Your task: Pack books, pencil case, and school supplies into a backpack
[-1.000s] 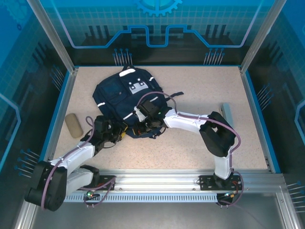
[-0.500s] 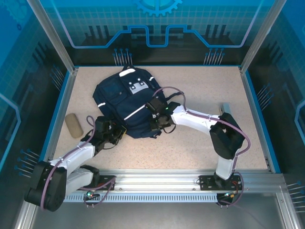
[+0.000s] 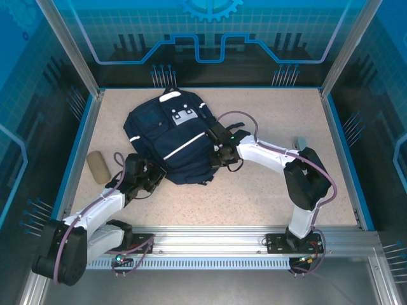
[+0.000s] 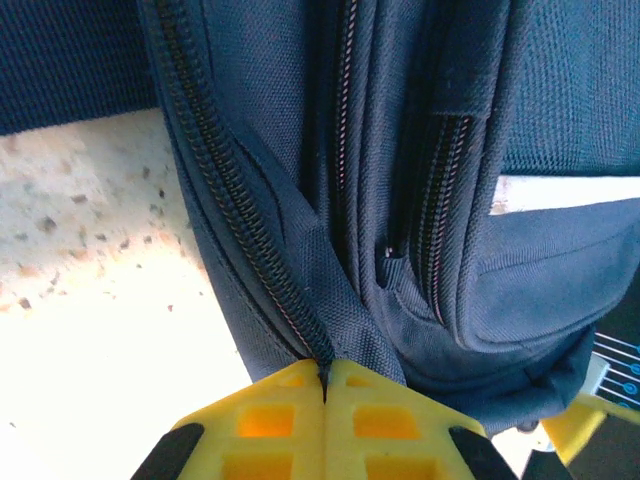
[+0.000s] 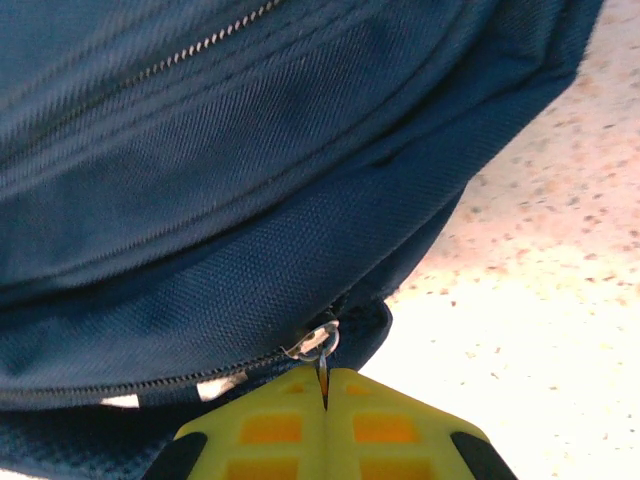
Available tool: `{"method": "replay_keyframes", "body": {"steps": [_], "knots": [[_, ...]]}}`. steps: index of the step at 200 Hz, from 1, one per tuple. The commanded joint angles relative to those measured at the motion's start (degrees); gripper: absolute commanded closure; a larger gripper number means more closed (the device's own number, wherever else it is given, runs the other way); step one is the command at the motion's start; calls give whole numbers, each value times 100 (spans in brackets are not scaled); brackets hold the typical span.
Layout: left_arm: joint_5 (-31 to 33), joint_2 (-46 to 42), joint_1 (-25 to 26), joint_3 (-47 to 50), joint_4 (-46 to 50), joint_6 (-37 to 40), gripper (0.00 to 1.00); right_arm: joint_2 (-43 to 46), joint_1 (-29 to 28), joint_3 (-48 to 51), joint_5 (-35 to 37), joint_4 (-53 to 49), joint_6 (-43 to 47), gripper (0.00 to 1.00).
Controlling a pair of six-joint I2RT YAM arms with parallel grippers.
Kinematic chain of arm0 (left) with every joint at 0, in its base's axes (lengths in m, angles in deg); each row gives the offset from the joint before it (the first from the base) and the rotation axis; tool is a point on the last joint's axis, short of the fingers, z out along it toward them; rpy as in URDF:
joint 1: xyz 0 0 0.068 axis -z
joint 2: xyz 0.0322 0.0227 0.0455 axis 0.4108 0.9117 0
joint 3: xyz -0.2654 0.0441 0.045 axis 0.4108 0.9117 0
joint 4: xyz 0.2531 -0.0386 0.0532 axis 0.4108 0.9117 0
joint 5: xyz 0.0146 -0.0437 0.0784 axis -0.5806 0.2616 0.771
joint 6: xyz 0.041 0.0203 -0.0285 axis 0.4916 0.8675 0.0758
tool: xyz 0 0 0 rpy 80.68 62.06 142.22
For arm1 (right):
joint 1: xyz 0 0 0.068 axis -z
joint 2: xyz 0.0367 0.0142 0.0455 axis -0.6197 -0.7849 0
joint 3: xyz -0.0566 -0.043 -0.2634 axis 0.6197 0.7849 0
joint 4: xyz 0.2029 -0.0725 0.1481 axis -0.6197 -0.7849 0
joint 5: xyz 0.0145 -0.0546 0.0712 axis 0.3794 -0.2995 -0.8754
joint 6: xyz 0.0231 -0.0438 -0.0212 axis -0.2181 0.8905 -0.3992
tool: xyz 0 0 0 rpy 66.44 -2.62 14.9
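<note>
Centrally, backpack [image 3: 166, 136] lies flat on tabletop [image 3: 254, 203], long axis upper-to-lower frame. Right fingers [image 5: 325, 385] pinched shut on zipper pull [image 5: 318, 342] at backpack's right edge, zip track running leftward from pull. Left fingers [image 4: 323, 385] clamped on backpack's lower-left seam, likely anchoring. Pencil case [image 3: 98, 166] far left, apart.

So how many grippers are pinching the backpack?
2. The left gripper is shut on the backpack at its near edge, beside a zipper; the right gripper is shut on a zipper pull at its right side.
</note>
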Motion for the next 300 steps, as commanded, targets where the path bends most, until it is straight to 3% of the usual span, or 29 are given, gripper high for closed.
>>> {"method": "replay_keyframes", "body": {"steps": [1,45,72,96,120,149,167,221,300], "knots": [[237,302,-339,-355,135,645,100,323,-197,327,-826,227,251,100],[-153,1536,-817,-851,-280,1141,100,200,-805,736,-1955,1222,-252,100],[-123,1662,-1024,-996,-196,1226,98,-213,-1042,404,-2307,1660,-511,100],[179,1196,-1097,-1155,467,1437,84,-585,-1158,-158,-2403,1781,-539,100],[493,584,-1109,-1302,1285,1617,63,-947,-1168,-730,-2384,1715,-531,100],[-243,-103,-1068,-1273,1633,1276,42,-1077,-1150,-1077,-2101,1464,-447,100],[-501,-395,-840,-1199,1587,932,40,-1041,-1113,-1074,-1983,1431,-442,100],[-368,-321,-140,-879,1259,209,38,-747,-1063,-759,-1866,1531,-521,100],[-242,358,89,-591,601,11,43,-479,-1149,-287,-1893,1784,-518,100]]}}
